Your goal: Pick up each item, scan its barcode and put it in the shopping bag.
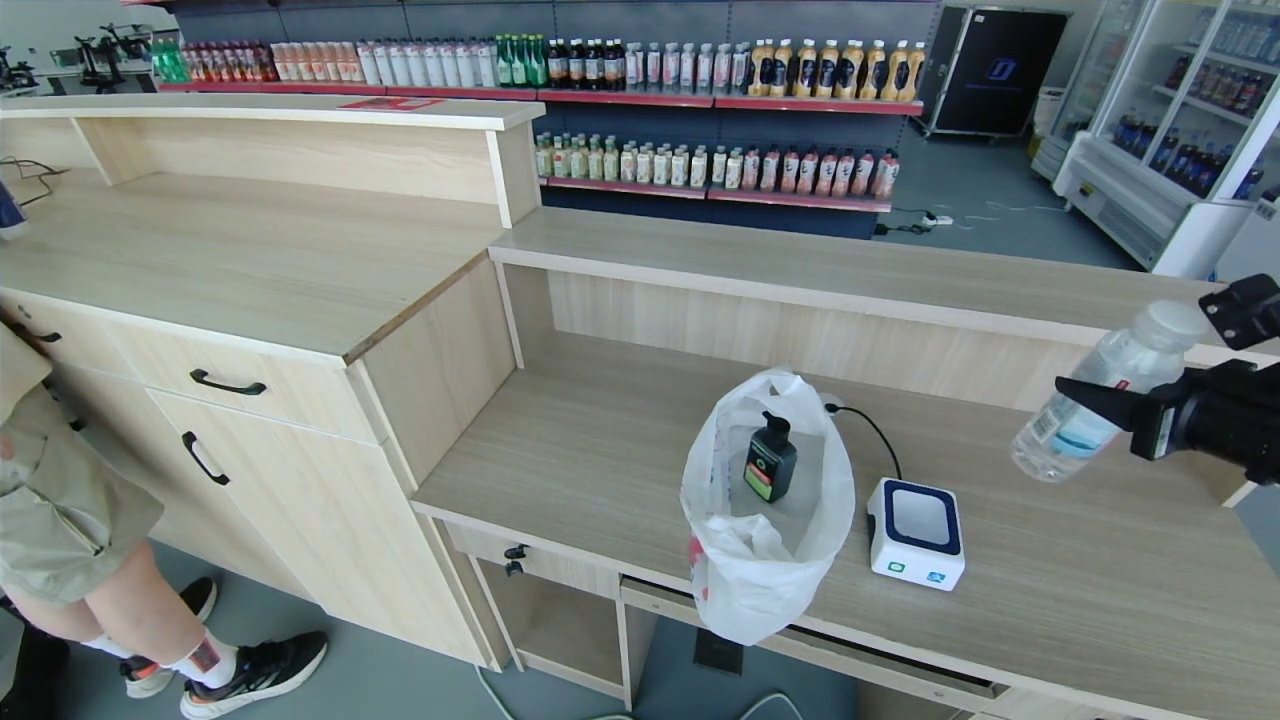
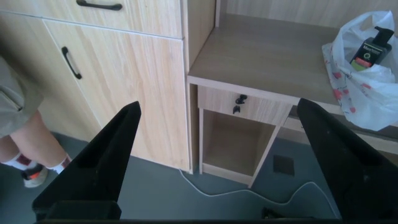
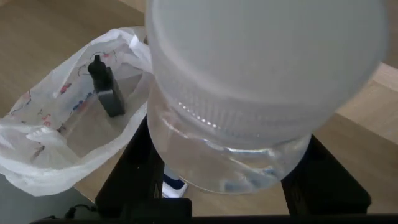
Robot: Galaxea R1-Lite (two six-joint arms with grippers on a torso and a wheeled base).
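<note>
My right gripper (image 1: 1140,350) is shut on a clear water bottle (image 1: 1058,440), holding it tilted in the air above the right part of the counter (image 1: 1100,590). In the right wrist view the bottle (image 3: 249,81) looms between the dark fingers (image 3: 130,174). A white barcode scanner (image 1: 916,530) with a blue frame lies on the counter, left of and below the bottle. Beside it stands the white shopping bag (image 1: 760,570), open, with a dark pump bottle (image 1: 770,465) upright inside. My left gripper (image 2: 217,168) hangs open over the floor in front of the counter.
A taller cabinet (image 1: 250,300) with drawers and black handles adjoins the counter on the left. A raised wooden ledge (image 1: 850,270) runs along the counter's back. The scanner's black cable (image 1: 880,435) runs toward the back wall. Drink shelves (image 1: 700,90) and a fridge (image 1: 1180,130) stand behind.
</note>
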